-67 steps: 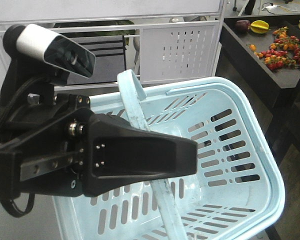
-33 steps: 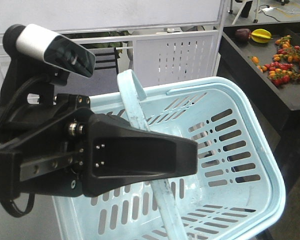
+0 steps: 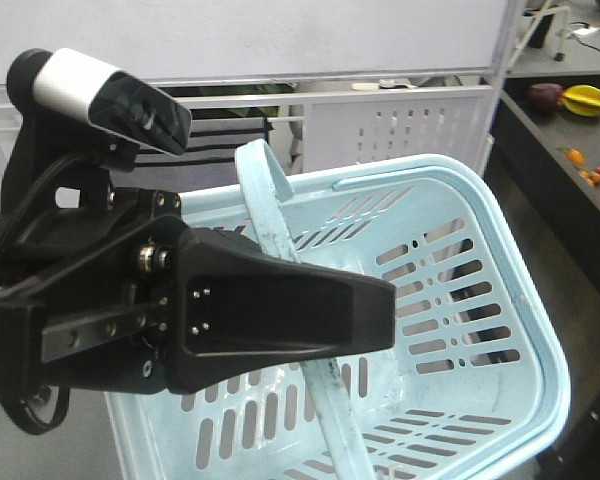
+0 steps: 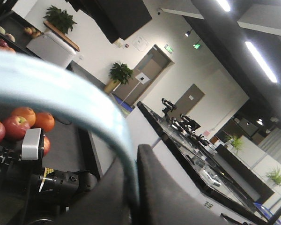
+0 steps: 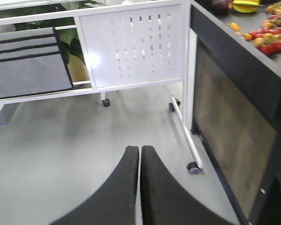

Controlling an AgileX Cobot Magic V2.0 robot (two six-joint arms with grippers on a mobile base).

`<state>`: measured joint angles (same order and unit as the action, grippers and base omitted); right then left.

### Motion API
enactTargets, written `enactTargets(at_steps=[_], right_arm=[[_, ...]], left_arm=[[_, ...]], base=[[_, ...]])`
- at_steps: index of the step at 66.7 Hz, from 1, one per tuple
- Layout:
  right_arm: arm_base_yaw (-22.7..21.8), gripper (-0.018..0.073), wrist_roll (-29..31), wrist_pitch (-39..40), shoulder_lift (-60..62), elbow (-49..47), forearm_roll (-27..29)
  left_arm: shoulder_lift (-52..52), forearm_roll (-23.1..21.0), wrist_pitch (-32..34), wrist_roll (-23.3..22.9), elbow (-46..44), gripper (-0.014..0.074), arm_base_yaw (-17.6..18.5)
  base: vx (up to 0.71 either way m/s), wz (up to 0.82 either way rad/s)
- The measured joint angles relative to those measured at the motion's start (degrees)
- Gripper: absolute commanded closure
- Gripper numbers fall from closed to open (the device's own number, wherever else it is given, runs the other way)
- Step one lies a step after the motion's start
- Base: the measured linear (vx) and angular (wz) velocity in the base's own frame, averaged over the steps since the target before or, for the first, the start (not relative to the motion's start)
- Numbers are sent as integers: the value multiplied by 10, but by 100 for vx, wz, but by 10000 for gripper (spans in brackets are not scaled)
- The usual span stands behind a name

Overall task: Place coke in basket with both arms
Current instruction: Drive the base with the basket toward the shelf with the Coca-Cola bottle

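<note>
Fruit counter (image 3: 552,128) slid right; left hand (image 4: 133,194) grips basket (image 3: 460,300) handle; right hand (image 5: 140,161) closed.

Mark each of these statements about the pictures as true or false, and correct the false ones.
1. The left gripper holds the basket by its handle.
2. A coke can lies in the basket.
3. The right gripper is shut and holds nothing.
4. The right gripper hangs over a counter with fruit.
1. True. The left gripper is closed on the handle of the basket.
2. False. No can shows in the part of the basket that is in view.
3. True. The fingers of the right gripper meet with nothing between them.
4. False. It hangs over the grey floor; the counter with fruit stands off to the side.
</note>
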<state>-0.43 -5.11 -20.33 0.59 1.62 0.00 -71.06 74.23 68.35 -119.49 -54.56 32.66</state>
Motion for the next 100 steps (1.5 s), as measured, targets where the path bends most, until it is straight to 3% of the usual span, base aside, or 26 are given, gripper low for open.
enactTargets(at_steps=[100], right_arm=[[0, 564, 0, 0, 0, 0, 0]], left_arm=[[0, 0, 0, 0, 0, 602, 0]], base=[[19, 50]])
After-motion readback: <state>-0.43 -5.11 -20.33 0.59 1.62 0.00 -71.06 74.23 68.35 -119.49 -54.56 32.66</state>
